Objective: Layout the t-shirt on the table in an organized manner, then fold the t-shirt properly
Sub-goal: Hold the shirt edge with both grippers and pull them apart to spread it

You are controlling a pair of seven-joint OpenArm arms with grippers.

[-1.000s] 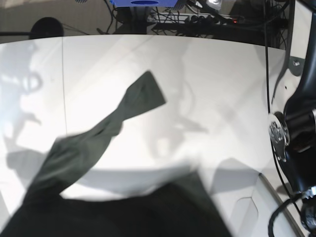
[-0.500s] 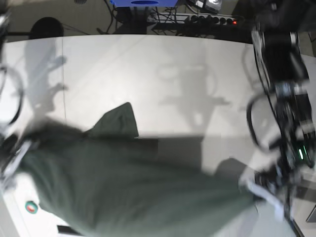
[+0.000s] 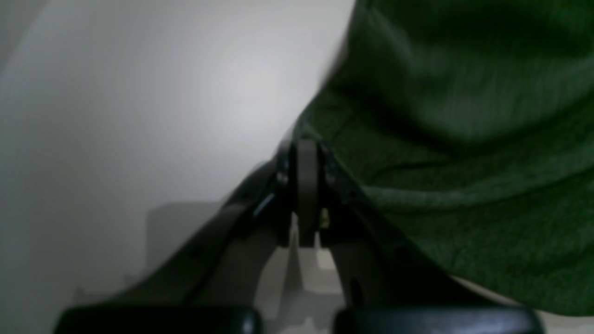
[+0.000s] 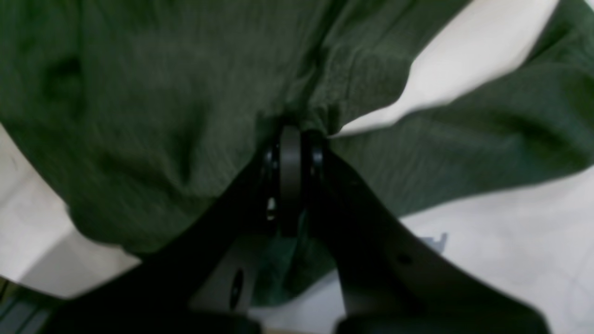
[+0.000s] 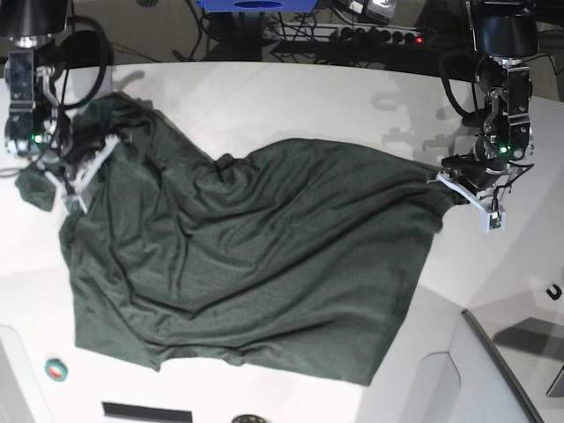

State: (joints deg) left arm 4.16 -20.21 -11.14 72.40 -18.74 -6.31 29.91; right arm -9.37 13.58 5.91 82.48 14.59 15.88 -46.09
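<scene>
The t-shirt (image 5: pixel 247 264) lies spread over the bench (image 5: pixel 335 97), wrinkled, covering the middle and near part of the top.

Grip state:
- Left claw (image 5: pixel 451 183): jaws pressed together, pinching the shirt's edge at its corner toward the cable strip (image 5: pixel 370 35) side. The left wrist view shows fabric bunched right at the tips.
- Right claw (image 5: pixel 75 167): jaws pressed together, pinching a gathered fold at the opposite far corner. The right wrist view shows cloth pulled into the tips.

Reason for hold, judged: two far corners held apart keep the far edge taut so the body can settle flat. Layout step approx. half done; no fold started.

Edges / room:
- Far edge of shirt sags between the claws, w/ a hump near the right claw.
- Near hem is uneven and ends close to the bench's front.
- Bare bench beyond the shirt's far edge gives room to draw it flatter.
- A small green-red round item (image 5: pixel 56 370) sits just off the shirt's near corner.
</scene>
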